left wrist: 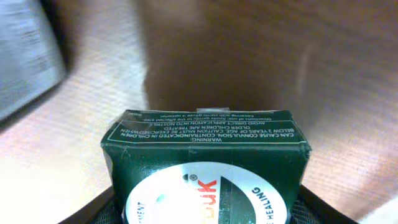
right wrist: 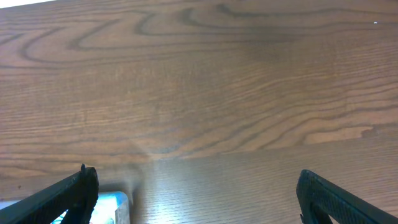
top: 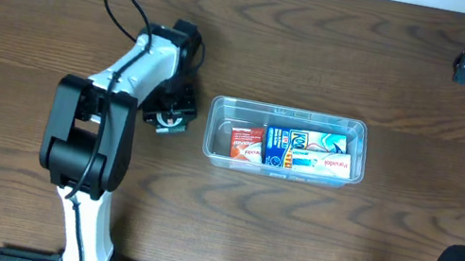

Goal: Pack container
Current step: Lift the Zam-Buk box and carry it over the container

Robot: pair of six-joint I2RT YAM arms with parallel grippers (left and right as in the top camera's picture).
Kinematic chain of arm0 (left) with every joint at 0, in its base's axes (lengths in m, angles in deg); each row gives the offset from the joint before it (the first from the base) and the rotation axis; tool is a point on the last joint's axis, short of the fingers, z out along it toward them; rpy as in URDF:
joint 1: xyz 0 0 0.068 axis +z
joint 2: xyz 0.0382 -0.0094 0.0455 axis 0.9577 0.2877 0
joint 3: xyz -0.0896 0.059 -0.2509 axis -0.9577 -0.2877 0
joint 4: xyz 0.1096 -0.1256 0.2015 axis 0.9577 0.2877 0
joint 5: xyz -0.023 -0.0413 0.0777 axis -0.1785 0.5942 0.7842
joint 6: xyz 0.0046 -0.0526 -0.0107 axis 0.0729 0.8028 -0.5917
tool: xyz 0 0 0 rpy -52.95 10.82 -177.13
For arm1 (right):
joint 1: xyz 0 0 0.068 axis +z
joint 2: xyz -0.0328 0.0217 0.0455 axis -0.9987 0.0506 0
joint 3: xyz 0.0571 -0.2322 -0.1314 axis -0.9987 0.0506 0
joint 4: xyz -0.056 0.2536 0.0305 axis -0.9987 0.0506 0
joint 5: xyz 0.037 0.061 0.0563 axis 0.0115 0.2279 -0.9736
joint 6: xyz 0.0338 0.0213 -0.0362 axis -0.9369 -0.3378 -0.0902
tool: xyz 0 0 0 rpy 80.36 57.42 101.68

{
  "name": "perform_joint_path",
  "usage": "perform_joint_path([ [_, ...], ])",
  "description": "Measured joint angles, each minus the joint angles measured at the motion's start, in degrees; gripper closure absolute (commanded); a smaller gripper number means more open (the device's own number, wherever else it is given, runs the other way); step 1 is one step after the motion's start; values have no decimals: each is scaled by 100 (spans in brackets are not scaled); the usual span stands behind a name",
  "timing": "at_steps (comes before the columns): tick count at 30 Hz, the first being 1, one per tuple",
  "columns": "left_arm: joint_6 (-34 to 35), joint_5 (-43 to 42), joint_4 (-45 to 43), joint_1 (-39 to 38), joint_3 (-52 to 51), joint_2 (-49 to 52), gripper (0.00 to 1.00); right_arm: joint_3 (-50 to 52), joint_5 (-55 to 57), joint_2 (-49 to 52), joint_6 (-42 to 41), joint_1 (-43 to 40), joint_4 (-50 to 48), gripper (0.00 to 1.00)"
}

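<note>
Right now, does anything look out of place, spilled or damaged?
Nothing stands out. The small boxes lie flat inside the container, nothing is spilled, and the green box sits squarely between the left fingers.

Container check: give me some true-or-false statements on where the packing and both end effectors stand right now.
1. The container already holds boxes. True.
2. The left end effector is empty. False: it is shut on a dark green box.
3. The right end effector is open and holds nothing. True.
4. The dark green box lies inside the container. False: it is outside, on the side of the container where the left arm works.
</note>
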Motion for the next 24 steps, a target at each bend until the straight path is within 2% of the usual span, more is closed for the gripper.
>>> perform_joint_path([
  [12,-251,50,1923,-13,1709,2,37,0,0,0,0,0,0,1],
  [18,-297,50,2103,-284,1919,-153,37,0,0,0,0,0,0,1],
  [24,-299,50,2046,-726,1921,-835,37,0,0,0,0,0,0,1],
])
